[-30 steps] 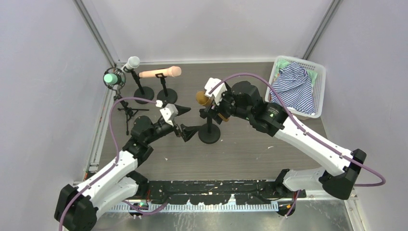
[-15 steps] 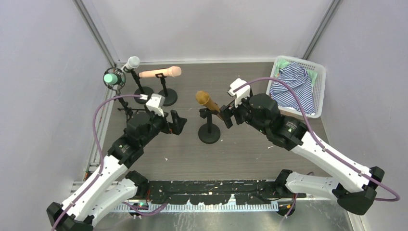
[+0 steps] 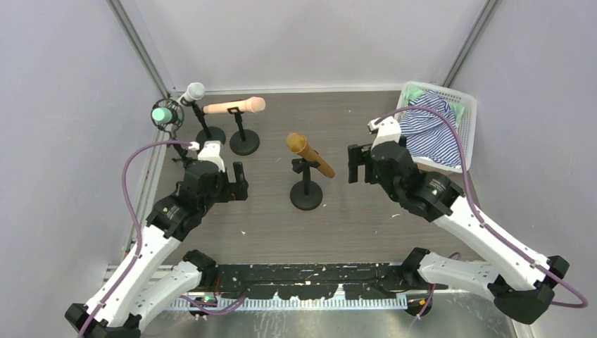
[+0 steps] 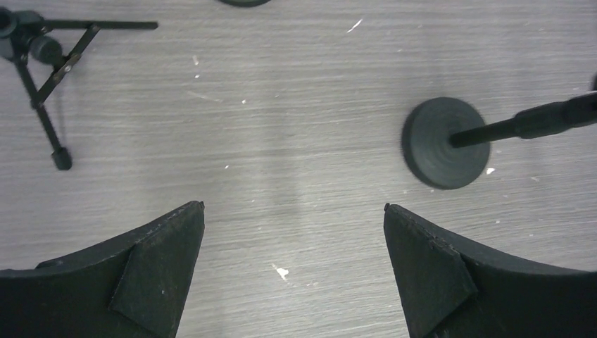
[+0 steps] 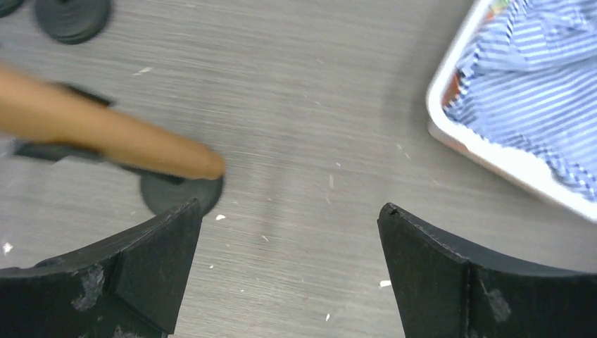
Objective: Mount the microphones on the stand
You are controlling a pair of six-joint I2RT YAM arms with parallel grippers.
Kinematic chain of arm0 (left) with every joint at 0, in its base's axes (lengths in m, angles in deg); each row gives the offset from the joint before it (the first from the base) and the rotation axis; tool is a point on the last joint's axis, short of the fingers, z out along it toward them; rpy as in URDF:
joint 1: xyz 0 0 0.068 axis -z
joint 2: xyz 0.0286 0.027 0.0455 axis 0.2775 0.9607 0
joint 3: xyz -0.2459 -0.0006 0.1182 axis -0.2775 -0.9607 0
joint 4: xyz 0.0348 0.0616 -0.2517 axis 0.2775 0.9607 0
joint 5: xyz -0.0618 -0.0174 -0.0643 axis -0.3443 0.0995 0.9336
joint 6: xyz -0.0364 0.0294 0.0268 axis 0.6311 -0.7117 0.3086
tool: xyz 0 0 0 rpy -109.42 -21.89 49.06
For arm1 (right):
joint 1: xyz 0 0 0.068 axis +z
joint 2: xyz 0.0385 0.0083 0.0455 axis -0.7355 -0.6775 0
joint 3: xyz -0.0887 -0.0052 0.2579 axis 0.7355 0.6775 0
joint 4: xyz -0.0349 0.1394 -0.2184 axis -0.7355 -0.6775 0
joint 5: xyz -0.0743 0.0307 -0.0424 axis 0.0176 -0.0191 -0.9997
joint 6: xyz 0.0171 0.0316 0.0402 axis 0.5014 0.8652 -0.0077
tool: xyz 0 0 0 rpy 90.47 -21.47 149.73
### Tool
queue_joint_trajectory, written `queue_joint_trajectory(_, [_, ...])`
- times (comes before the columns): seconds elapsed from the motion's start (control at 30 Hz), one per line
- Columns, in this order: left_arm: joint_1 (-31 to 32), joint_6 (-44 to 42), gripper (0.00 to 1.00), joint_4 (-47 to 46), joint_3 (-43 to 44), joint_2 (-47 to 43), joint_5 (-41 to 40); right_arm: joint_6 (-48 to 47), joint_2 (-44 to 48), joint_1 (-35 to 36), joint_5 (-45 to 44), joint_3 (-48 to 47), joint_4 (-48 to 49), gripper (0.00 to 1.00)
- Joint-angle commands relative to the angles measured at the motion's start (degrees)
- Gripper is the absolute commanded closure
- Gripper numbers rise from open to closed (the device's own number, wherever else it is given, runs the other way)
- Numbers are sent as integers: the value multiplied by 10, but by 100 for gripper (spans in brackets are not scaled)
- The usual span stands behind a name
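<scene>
"Where is the brown one?"

"The golden-brown microphone sits tilted in the clip on top of a black stand, in the gap between the two arms. Nothing has hold of it."

"And the other three?"

"They are in the back corner, well past the jaws of the left gripper and off to their left side. The peach-pink microphone lies flat and the white microphone leans up. They are on the small stands. The mint green microphone sits in a round ring on the tripod."

"Is the left gripper holding anything?"

"No. Its jaws are spread wide, and there is just bare table between them. The round base of the black stand is out in front of its right finger, not touching."

"What about the right gripper?"

"Its jaws are spread wide too, and there is nothing in them. The thin end of the golden-brown microphone is just ahead of its left finger, with a gap between. Out past its right finger is the white basket with a striped cloth in it."
</scene>
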Motion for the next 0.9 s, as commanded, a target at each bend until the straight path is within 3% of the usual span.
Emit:
queue_joint_trajectory(0.0, [-18,-21,0,61,23,11,-8,104,0,-106,66,-7,-67,0])
queue_joint_trajectory(0.1, [-19,-31,0,52,18,-11,0,114,34,-241,193,17,-64,0])
queue_joint_trajectory(0.17, [-19,-31,0,47,13,-29,8,105,62,-278,212,29,-60,0])
queue_joint_trajectory(0.57, [-19,-38,0,78,19,-87,-7,96,296,-284,124,153,5,0])
queue_joint_trajectory(0.87, [-17,-36,0,73,8,-141,-5,49,337,-284,166,181,-14,0])
